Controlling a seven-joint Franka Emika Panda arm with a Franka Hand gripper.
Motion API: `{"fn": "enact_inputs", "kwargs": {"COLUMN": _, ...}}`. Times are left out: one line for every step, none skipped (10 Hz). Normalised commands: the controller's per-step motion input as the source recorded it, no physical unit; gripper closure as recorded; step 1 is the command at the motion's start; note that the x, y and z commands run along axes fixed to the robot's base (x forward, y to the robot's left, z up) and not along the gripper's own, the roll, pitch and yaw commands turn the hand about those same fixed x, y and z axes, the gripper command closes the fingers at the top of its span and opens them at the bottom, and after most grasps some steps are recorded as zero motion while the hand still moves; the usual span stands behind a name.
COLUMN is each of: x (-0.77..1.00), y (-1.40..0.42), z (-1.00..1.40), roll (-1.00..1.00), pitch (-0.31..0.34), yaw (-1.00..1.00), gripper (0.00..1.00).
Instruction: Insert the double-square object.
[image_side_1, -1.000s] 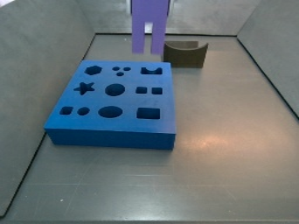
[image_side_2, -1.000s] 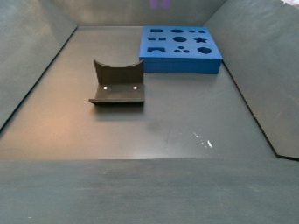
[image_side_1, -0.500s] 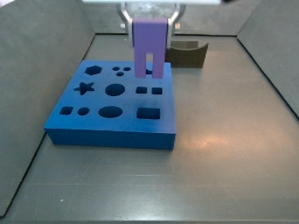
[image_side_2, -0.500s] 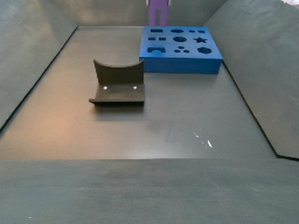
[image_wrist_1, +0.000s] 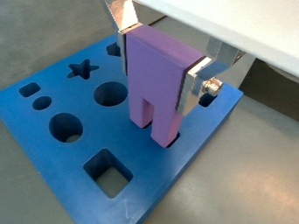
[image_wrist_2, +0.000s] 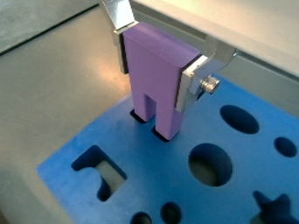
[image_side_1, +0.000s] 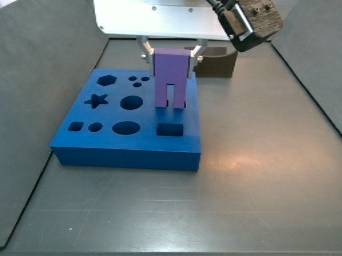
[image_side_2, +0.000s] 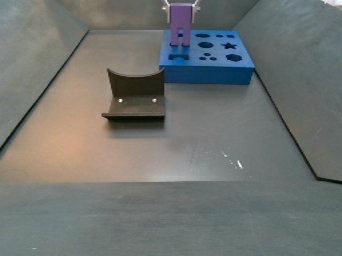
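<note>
matt purple peg (image_wrist_1: 158, 83) clamped in hand (image_wrist_1: 160, 51); silver metal fingers (image_wrist_1: 197, 80); matt blue board (image_wrist_1: 70, 166).

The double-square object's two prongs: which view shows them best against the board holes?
A wrist view: the double-square object, clamped in the gripper, shows both prongs at the blue board. Side views show it smaller; in both, prongs are distinct.

tall purple peg (image_side_1: 170, 77), upright, lower end split into two square prongs. clamped near its upper part between the silver fingers (image_wrist_1: 197, 80) of the gripper (image_wrist_1: 158, 45). prongs down at the blue board (image_side_1: 87, 135), tips at its two small square holes in both wrist views (image_wrist_2: 156, 87); how deep they sit cannot be told. stands over the board's edge nearest the dark curved block (image_side_2: 134, 95) in a side view.
</note>
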Motion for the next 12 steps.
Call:
{"fn": "enact_inputs", "kwargs": {"x": 0.00, "y": 0.03, "z": -0.45, "roll": 0.02, "pitch": -0.050, "yaw": 0.01, "gripper": 1.00}}
{"fn": "enact_inputs", "kwargs": {"x": 0.08, "y": 0.05, "z": -0.52, "roll": 0.05, "pitch": -0.056, "yaw": 0.05, "gripper": 1.00}}
{"fn": "enact_inputs", "kwargs": {"x": 0.00, "y": 0.03, "z": -0.54, "roll": 0.10, "pitch": -0.111, "yaw": 0.07, "gripper": 1.00}}
{"fn": "enact_inputs", "kwargs": {"x": 0.00, "y": 0.01, "z": -0.62, "roll": 0.09, "pitch": -0.166, "yaw": 0.14, "gripper": 1.00}}
{"fn": "enact_inputs", "kwargs": {"x": 0.00, "y": 0.00, "z": -0.74, "roll": 0.07, "pitch": -0.246, "yaw": 0.12, "gripper": 1.00}}
{"fn": "enact_inputs", "kwargs": {"x": 0.00, "y": -0.05, "z": -0.75, "roll": 0.09, "pitch": -0.236, "yaw": 0.06, "gripper": 1.00}}
{"fn": "enact_inputs", "kwargs": {"x": 0.31, "y": 0.00, "z": -0.86, "roll": 0.10, "pitch": -0.131, "yaw": 0.15, "gripper": 1.00}}
{"fn": "enact_inputs", "kwargs": {"x": 0.46, "y": 0.00, "z": -0.79, "roll": 0.13, "pitch": -0.106, "yaw": 0.24, "gripper": 1.00}}
{"fn": "enact_inputs", "kwargs": {"x": 0.44, "y": 0.00, "z": -0.63, "roll": 0.14, "pitch": -0.130, "yaw": 0.29, "gripper": 1.00}}
{"fn": "enact_inputs", "kwargs": {"x": 0.09, "y": -0.09, "z": -0.23, "roll": 0.00, "pitch": -0.127, "yaw": 0.00, "gripper": 1.00}}
{"fn": "enact_inputs", "kwargs": {"x": 0.00, "y": 0.00, "z": 0.00, "roll": 0.00, "pitch": -0.011, "yaw": 0.00, "gripper": 1.00}}
{"fn": "enact_inputs", "kwargs": {"x": 0.00, "y": 0.00, "z": 0.00, "roll": 0.00, "pitch": 0.000, "yaw": 0.00, "gripper": 1.00}}
